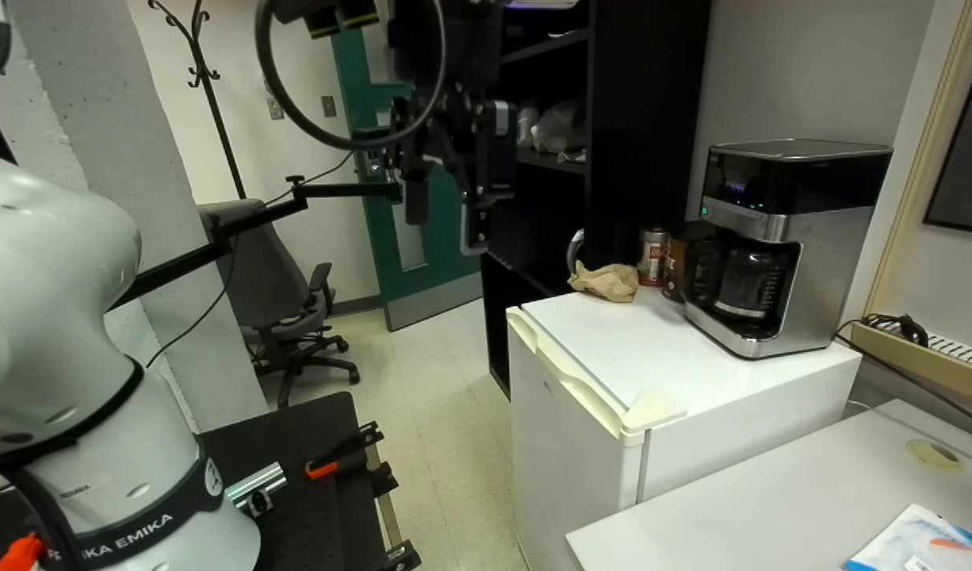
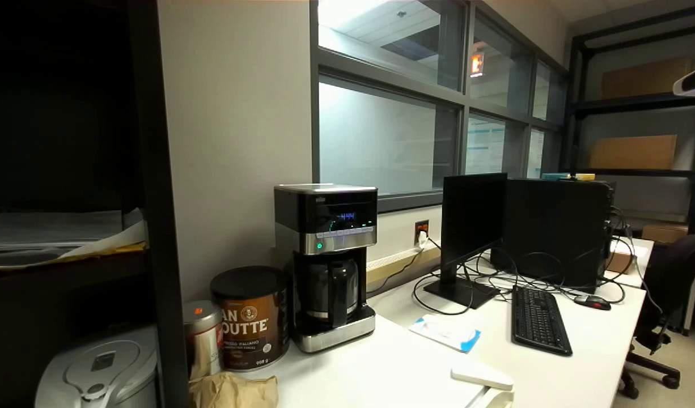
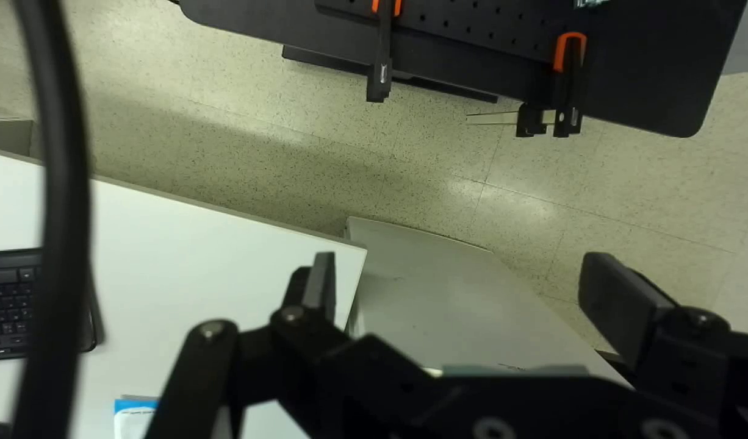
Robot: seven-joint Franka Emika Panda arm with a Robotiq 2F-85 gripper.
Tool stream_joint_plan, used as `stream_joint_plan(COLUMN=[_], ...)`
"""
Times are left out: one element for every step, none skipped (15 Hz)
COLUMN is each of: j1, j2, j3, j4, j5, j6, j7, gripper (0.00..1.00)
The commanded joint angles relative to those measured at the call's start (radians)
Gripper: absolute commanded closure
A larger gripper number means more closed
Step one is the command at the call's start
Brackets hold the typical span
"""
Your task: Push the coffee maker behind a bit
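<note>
On top of the white fridge (image 1: 569, 432), at right in an exterior view, can see the coffee maker (image 1: 827, 270) upright, partly hiding a brown can (image 1: 674, 266), with a dark carafe (image 1: 749, 281) hard to make out. Well apart to the left, can see the gripper (image 1: 446, 216) released, with fingers (image 1: 477, 228) spread wide, partly behind a looping cable (image 1: 351, 144) and cut off above.

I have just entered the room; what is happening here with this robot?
The robot arm should push the coffee maker back a bit, but is not touching it now: its open gripper hangs in the air, holding nothing. The coffee maker, carafe inside, stands on a small white fridge, beside a brown coffee can.
</note>
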Motion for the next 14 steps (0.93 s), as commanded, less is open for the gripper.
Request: stream_joint_plan(j1=[0.009, 0.013, 0.016, 0.021, 0.023, 0.03, 0.034, 0.041, 0.045, 0.051, 0.056, 0.061, 0.065, 0.065], j2=[0.04, 0.07, 0.089, 0.121, 0.146, 0.181, 0.212, 0.247, 0.285, 0.324, 0.362, 0.407, 0.45, 0.498], j3=[-0.002, -0.005, -0.004, -0.005, -0.003, -0.002, -0.001, 0.003, 0.01, 0.015, 0.02, 0.03, 0.041, 0.057], j4=[0.013, 0.024, 0.028, 0.037, 0.044, 0.053, 0.06, 0.066, 0.077, 0.09, 0.103, 0.117, 0.135, 0.152], j5=[0.0, 0.004, 0.002, 0.008, 0.006, 0.012, 0.018, 0.023, 0.024, 0.026, 0.029, 0.029, 0.025, 0.007], j6=[0.042, 0.057, 0.084, 0.114, 0.144, 0.181, 0.217, 0.266, 0.307, 0.352, 0.402, 0.462, 0.512, 0.577], j7=[-0.006, -0.01, -0.013, -0.016, -0.018, -0.023, -0.025, -0.028, -0.028, -0.03, -0.029, -0.025, -0.022, -0.012], gripper=[0.0, 0.0, 0.0, 0.0, 0.0, 0.0, 0.01, 0.26, 0.26, 0.32, 0.39, 0.47, 0.54, 0.63])
